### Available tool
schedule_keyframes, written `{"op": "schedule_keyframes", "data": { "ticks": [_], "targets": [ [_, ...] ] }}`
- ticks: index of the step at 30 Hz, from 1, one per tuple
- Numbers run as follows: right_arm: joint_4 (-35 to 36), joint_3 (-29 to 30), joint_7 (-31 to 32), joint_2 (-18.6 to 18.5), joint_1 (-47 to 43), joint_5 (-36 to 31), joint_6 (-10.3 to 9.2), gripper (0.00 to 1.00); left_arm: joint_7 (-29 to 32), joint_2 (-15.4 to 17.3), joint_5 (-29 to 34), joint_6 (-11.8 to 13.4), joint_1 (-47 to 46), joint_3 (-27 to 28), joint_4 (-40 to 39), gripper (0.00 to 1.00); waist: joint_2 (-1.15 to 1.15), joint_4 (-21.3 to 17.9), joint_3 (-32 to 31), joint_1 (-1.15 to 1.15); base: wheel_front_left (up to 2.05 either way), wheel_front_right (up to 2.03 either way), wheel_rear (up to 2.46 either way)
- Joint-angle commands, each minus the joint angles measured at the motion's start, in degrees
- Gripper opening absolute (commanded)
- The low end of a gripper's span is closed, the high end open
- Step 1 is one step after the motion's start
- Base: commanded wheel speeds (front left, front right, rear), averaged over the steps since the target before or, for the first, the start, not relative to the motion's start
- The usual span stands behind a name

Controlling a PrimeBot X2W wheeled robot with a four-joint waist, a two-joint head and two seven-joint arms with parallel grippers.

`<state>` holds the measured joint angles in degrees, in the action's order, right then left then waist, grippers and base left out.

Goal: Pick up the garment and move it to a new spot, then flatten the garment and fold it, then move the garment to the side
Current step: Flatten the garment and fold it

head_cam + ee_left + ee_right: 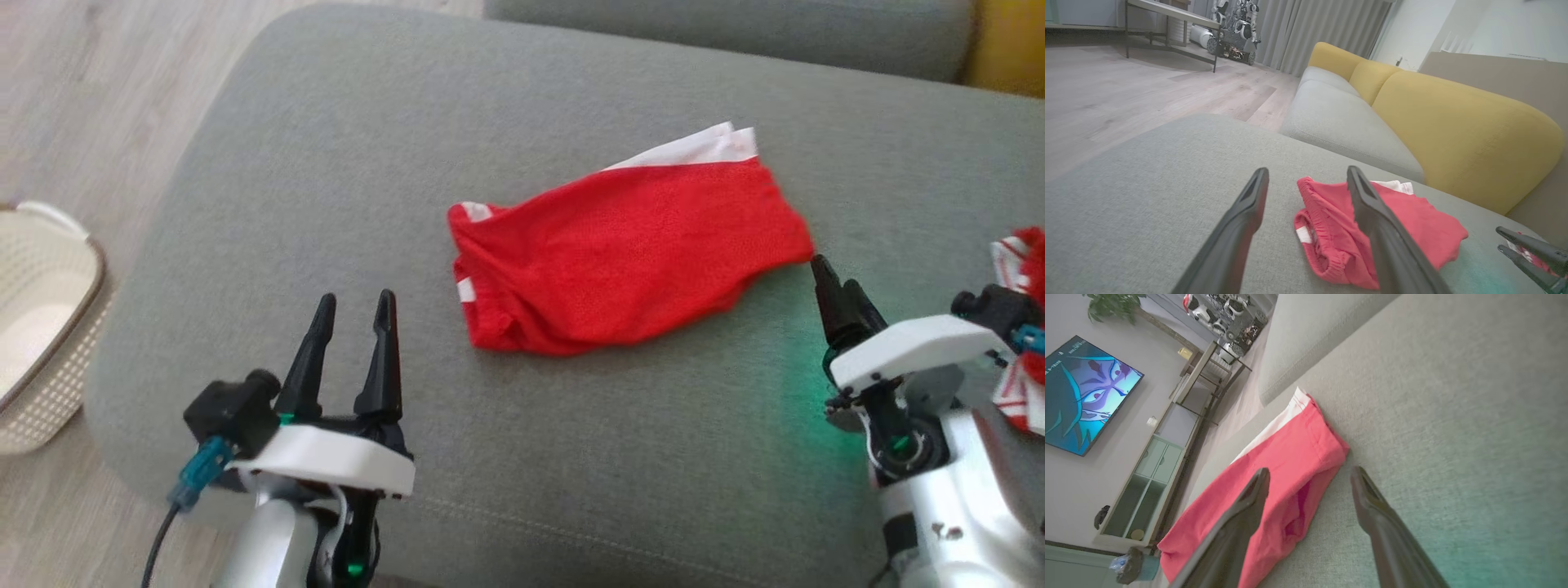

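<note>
Folded red shorts (629, 253) lay between left gripper (357, 300) and right gripper (833, 282), jaws open, empty (seemingly poised to reposition them).

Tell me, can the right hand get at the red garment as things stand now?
Probably yes. The right hand is open, its tips just beside the right corner of the red garment, which lies on the grey sofa cushion. Nothing stands between them.
</note>
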<state>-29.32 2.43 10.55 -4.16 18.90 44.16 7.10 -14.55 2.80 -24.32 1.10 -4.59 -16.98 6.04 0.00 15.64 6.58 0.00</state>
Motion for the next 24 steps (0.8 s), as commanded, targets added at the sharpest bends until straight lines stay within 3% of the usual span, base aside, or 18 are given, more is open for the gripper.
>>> {"op": "schedule_keyframes", "data": {
  "ticks": [1,9,23,24],
  "targets": [
    [-0.1,0.0,1.0,0.7,3.4,1.0,0.39,1.00,-0.4,0.1,-0.3,0.4,-3.6,1.2,-1.7,1.00,0.00,2.2,1.8,0.00,0.00,0.00,0.00],
    [-11.4,4.6,5.0,1.0,10.4,1.3,0.39,1.00,-0.4,0.1,-0.8,0.8,-5.0,0.1,-2.3,1.00,0.00,5.8,4.3,0.00,0.00,0.00,0.00],
    [-23.4,6.4,5.9,0.4,19.9,-2.8,0.39,1.00,-0.4,0.1,-2.5,1.9,-6.1,-2.1,-3.1,1.00,0.00,8.4,6.7,0.00,0.00,0.00,0.00],
    [-24.1,6.2,6.0,0.4,20.5,-3.0,0.39,0.70,-0.4,0.1,-2.5,1.9,-6.2,-2.2,-3.1,1.00,0.00,8.5,6.7,0.00,0.00,0.00,0.00]
  ]
}}
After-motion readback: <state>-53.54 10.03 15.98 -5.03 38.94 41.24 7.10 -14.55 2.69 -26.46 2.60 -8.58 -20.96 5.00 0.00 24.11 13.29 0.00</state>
